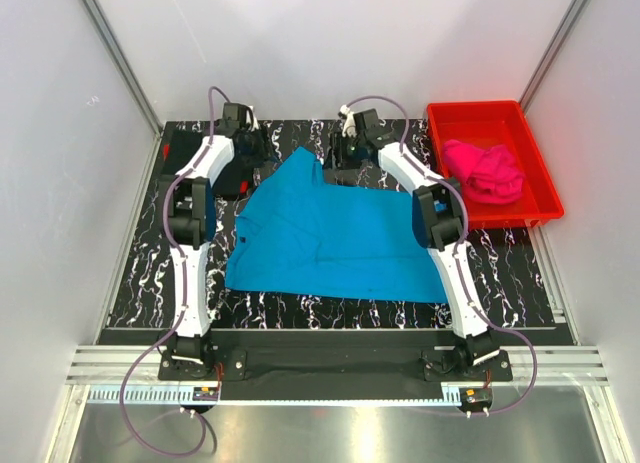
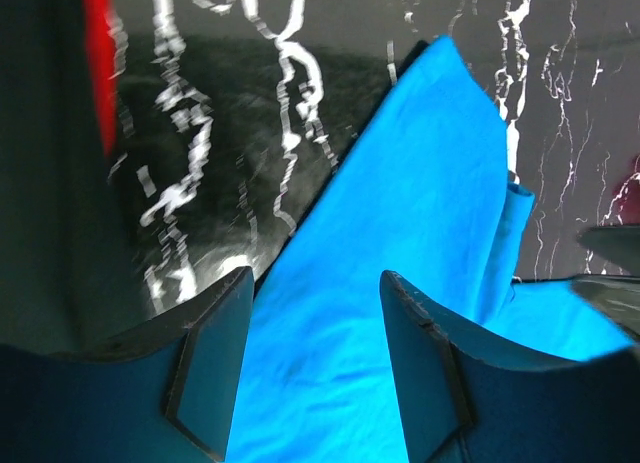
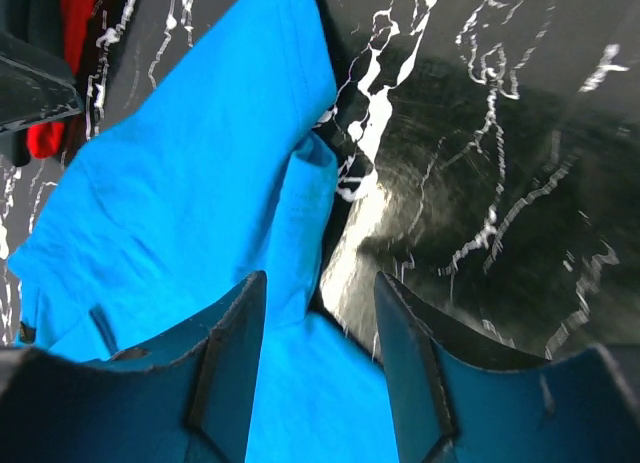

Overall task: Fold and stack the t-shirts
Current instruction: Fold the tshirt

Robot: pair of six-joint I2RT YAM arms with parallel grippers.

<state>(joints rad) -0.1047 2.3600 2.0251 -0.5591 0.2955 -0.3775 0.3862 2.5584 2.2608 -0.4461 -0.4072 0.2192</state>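
Folding looked barely begun: our jaws hung parted, empty, over the spread turquoise t-shirt (image 1: 330, 243); the pink t-shirt (image 1: 485, 171) lay crumpled.

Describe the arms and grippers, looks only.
Both match. The left arm and right arm have white link shells, black joint housings and black bases. A mauve cable loops out from each base, and another arcs near each wrist. The left gripper and right gripper have dark, flat, tapered fingers that look bluish in the wrist views.
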